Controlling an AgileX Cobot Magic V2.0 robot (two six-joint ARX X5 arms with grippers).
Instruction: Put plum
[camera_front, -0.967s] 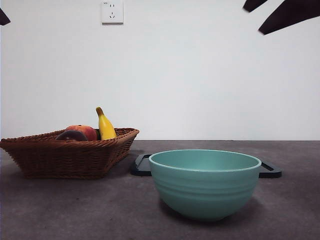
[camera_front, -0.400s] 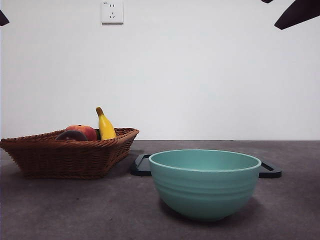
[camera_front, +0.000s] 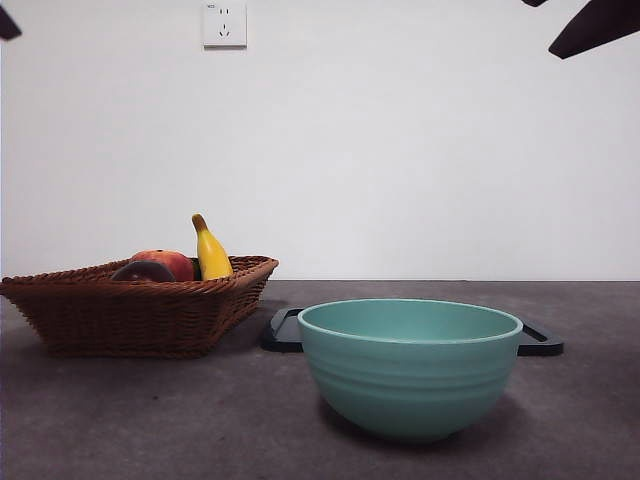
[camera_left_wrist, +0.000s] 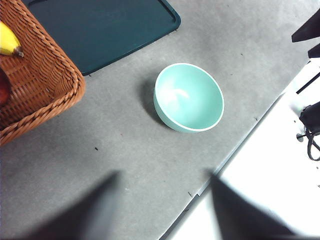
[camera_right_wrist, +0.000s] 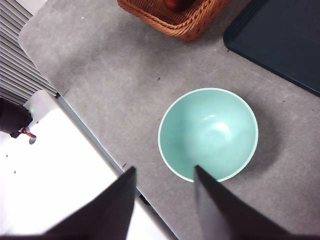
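Plum placed in the basket, both tools high and empty.

The plum (camera_front: 142, 271) lies in the wicker basket (camera_front: 140, 312) beside the red-orange fruit (camera_front: 170, 262) and banana (camera_front: 210, 252), well apart from both tools. The right tool (camera_right_wrist: 162, 187) hangs released above the empty teal bowl (camera_right_wrist: 208, 133); the left tool (camera_left_wrist: 162, 200) hovers released over bare tabletop (camera_left_wrist: 125, 165), with the bowl and basket ahead of it. Judging by this, all is done: no reaching, grasping, carrying or placing remains.
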